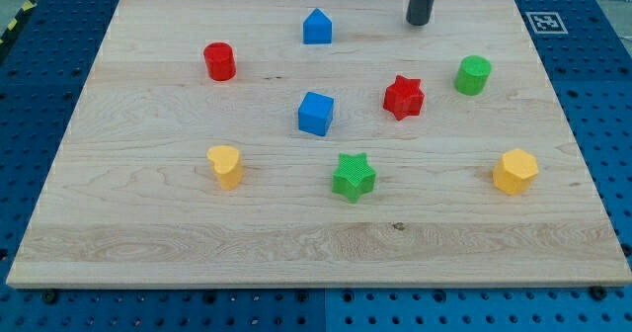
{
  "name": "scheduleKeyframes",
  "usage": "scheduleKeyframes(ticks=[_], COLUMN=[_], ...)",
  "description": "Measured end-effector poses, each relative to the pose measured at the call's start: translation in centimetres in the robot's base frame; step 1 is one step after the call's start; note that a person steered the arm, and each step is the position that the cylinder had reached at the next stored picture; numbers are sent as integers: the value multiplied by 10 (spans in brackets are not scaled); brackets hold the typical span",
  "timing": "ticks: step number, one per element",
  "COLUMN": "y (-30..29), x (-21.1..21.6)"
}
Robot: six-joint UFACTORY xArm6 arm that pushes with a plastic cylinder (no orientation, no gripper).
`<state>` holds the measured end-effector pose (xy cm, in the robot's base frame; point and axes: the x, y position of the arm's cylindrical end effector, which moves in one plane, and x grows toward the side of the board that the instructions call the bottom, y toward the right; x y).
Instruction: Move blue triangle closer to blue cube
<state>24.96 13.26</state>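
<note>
While my tip (418, 22) stood at the far edge of the wooden board (148, 223), it touched nothing and carried no pincer, just a bare rod end. Off to its left sat the blue triangle (317, 27), clear of it. Nearer, mid-board, sat the blue cube (316, 114), with the red star (403, 97) to its right.

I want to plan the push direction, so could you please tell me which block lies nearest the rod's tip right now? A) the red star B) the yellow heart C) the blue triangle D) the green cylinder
D: my tip is at the view's top, and the green cylinder to its right looks slightly nearer than the blue triangle or the red star.
</note>
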Motion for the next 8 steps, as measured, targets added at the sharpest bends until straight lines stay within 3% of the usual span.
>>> scheduleKeyframes(ticks=[2,3,5,7,8], y=[-28,-87,-99,-117,-118], x=[4,4,3,-23,-14])
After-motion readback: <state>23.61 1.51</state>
